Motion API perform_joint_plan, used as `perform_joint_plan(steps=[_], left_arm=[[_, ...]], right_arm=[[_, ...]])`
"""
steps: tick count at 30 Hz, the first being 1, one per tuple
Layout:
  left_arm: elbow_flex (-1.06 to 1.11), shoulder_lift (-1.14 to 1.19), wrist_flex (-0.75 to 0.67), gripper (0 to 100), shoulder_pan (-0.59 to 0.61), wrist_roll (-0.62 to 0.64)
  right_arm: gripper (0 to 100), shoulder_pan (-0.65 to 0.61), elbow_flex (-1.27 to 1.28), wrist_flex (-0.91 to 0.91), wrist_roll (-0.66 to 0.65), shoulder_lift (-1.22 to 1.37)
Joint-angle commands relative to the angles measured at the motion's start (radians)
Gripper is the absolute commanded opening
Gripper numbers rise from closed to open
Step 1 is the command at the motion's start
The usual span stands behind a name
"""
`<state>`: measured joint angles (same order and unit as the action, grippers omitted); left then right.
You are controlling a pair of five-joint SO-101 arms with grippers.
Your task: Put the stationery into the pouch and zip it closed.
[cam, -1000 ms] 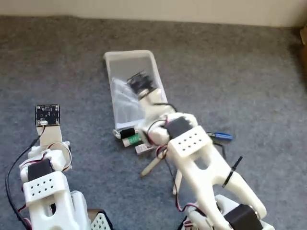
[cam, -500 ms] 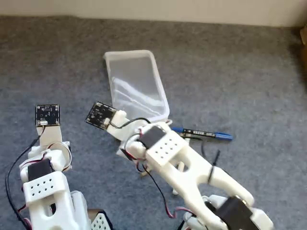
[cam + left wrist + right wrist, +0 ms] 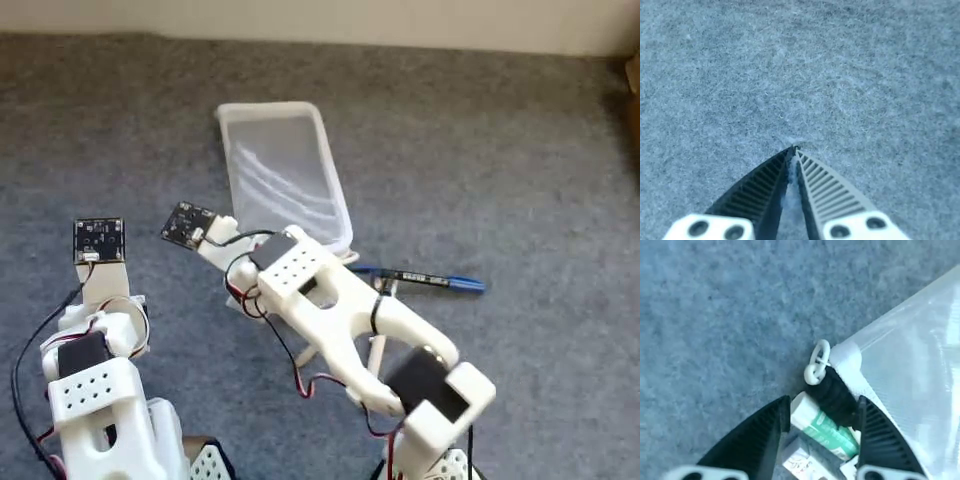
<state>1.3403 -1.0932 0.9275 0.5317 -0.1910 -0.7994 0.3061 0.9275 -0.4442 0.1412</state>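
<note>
A translucent pouch (image 3: 285, 175) lies flat on the grey carpet, its mouth toward the arms. In the right wrist view my right gripper (image 3: 822, 402) is open just above the pouch's corner (image 3: 910, 355). Between its fingers lie a green-and-white tube (image 3: 822, 429) and a black item (image 3: 837, 395), with the white zipper pull ring (image 3: 817, 362) just beyond. A small white piece (image 3: 800, 460) lies under the tube. A blue-and-black pen (image 3: 430, 279) lies to the right of the right arm (image 3: 300, 275). My left gripper (image 3: 794, 150) is shut over bare carpet.
The left arm (image 3: 95, 370) stands at the near left, apart from the pouch. A light wooden stick (image 3: 312, 354) pokes out from under the right arm. Open carpet stretches to the far right and far left. A pale wall edge runs along the back.
The right arm swung from over the pouch's middle to its near left corner, uncovering the pouch and pen. The left arm kept still.
</note>
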Motion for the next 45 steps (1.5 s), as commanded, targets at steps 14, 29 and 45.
perform_joint_plan(steps=[14, 29, 45], left_arm=[[-0.004, -0.015, -0.017, 1, 0.002, 0.011], [0.013, -0.018, -0.044, 1, 0.002, 0.009], [0.025, -0.019, -0.057, 1, 0.002, 0.009]], right_arm=[[1.9, 0.062, -0.088, 0.007, -0.012, 0.093], [5.7, 0.088, -0.159, 0.116, -0.008, -0.038], [13.0, 0.033, -0.205, 0.070, -0.006, 0.179]])
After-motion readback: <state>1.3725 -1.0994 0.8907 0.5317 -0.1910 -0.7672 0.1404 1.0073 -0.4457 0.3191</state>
